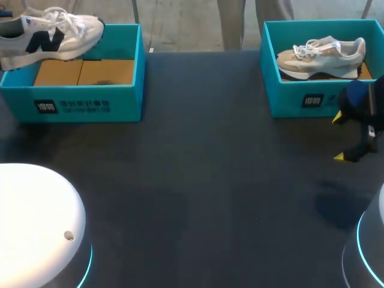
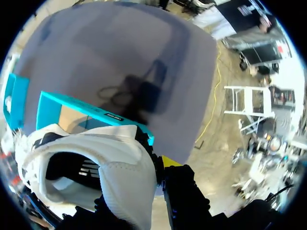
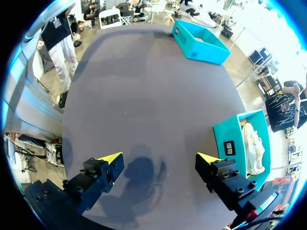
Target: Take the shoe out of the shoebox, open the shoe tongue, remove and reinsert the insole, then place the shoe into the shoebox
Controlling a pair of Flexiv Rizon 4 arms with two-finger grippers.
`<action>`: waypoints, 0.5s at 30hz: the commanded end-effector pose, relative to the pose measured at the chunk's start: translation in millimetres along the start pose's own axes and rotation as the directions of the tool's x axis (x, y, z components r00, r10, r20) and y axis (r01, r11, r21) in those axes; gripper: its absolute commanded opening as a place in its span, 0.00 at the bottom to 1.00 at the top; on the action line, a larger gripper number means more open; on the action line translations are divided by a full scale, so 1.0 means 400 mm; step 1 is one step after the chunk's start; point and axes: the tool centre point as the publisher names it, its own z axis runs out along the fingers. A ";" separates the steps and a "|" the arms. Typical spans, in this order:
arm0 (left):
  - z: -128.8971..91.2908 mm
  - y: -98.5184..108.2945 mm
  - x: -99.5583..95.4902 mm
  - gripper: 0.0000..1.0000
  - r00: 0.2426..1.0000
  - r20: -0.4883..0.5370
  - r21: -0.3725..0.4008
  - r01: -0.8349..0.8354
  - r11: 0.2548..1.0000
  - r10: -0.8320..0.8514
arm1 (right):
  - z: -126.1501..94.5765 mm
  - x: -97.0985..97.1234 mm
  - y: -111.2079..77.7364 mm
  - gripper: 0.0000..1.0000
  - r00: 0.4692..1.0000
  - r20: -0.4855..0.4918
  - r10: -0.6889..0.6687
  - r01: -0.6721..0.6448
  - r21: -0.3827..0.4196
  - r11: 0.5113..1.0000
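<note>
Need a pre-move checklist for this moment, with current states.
1. White shoe clear of left shoebox: not ok, it hangs over the box.
2. Left gripper hold on that shoe: ok, the shoe is in its jaws.
3. Right gripper open, over the table, apart from the right shoebox: ok.
4. Beige shoe lying inside the right shoebox: ok.

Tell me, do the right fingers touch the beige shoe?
Apart. The right wrist view shows the right gripper open above the table, the beige shoe lying inside its shoebox.
</note>
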 end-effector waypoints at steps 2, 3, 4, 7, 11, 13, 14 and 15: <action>0.011 0.020 0.029 0.00 0.993 0.053 0.008 -0.108 0.994 0.107 | 0.003 0.001 0.000 1.00 1.000 0.001 0.000 0.000 0.002 1.000; 0.016 0.025 0.030 0.00 0.991 0.056 0.016 -0.125 0.992 0.124 | 0.003 0.001 0.000 1.00 1.000 0.001 0.000 0.000 0.002 1.000; 0.020 0.028 0.030 0.00 0.989 0.048 0.009 -0.143 0.990 0.143 | 0.003 0.001 0.000 1.00 1.000 0.001 0.000 0.000 0.002 1.000; 0.029 0.031 0.027 0.00 0.976 0.046 -0.002 -0.211 0.978 0.211 | 0.003 0.001 0.000 1.00 1.000 0.001 0.000 0.000 0.002 1.000; 0.032 0.032 0.022 0.00 0.959 0.038 -0.055 -0.277 0.959 0.280 | 0.003 0.001 0.000 1.00 1.000 0.001 0.000 0.000 0.002 1.000; 0.034 0.038 0.016 0.00 0.953 0.045 -0.065 -0.298 0.952 0.301 | 0.003 0.001 0.000 1.00 1.000 0.001 0.000 0.000 0.002 1.000; 0.035 0.040 0.014 0.00 0.952 0.039 -0.081 -0.299 0.951 0.303 | 0.003 0.001 0.000 1.00 1.000 0.001 0.000 0.000 0.002 1.000; 0.035 0.041 0.010 0.00 0.949 0.046 -0.087 -0.307 0.948 0.312 | 0.003 0.001 0.000 1.00 1.000 0.001 0.000 0.000 0.002 1.000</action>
